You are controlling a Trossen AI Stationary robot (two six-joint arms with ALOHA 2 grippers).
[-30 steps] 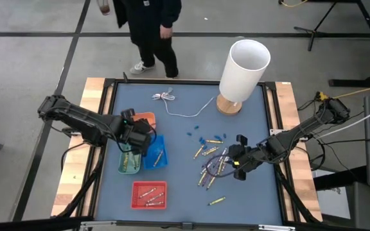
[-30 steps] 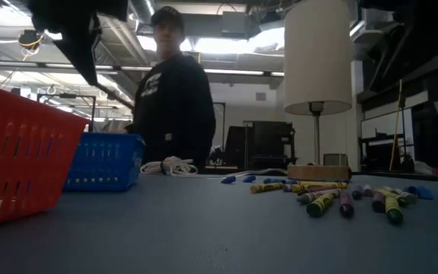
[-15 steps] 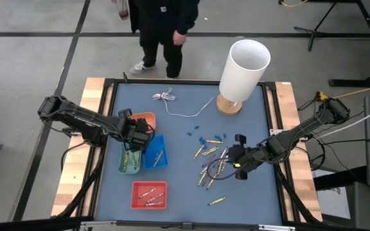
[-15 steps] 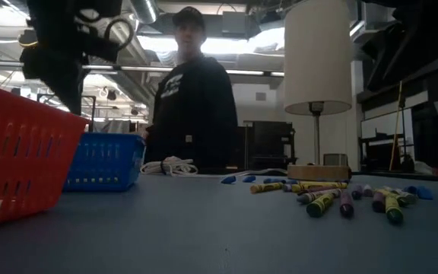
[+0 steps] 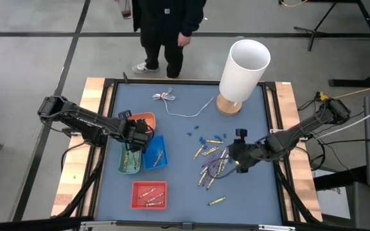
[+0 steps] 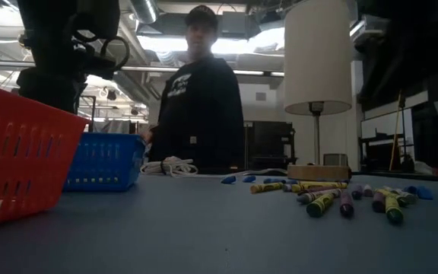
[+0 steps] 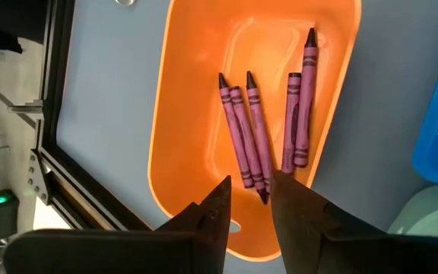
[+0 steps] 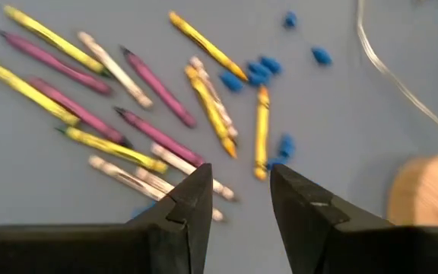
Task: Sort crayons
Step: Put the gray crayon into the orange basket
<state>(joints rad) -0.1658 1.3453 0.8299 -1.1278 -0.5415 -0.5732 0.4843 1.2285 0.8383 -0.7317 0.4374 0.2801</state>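
Several yellow, purple and whitish crayons (image 5: 212, 160) lie loose on the blue table mat; they also show in the low view (image 6: 341, 199) and the right wrist view (image 8: 150, 122). My right gripper (image 5: 235, 153) hovers open just right of the pile, its fingers (image 8: 196, 198) above the crayons and touching none. Several purple crayons (image 7: 242, 137) lie flat in the orange tray (image 7: 188, 91). My left gripper (image 5: 135, 130) hangs open over that tray (image 5: 148, 117), holding nothing.
A blue tray (image 5: 156, 154), a green tray (image 5: 128, 163) and a red tray (image 5: 135, 192) sit at the left and near side, each with crayons. A white lamp (image 5: 243, 67), a thin white cable (image 5: 172, 102) and small blue bits (image 5: 201, 136) lie farther back. A person (image 5: 166, 25) stands beyond the far edge.
My left gripper has come down a little above the orange tray. My right gripper has shifted slightly toward the far edge beside the pile. The person behind the table has stepped to the right.
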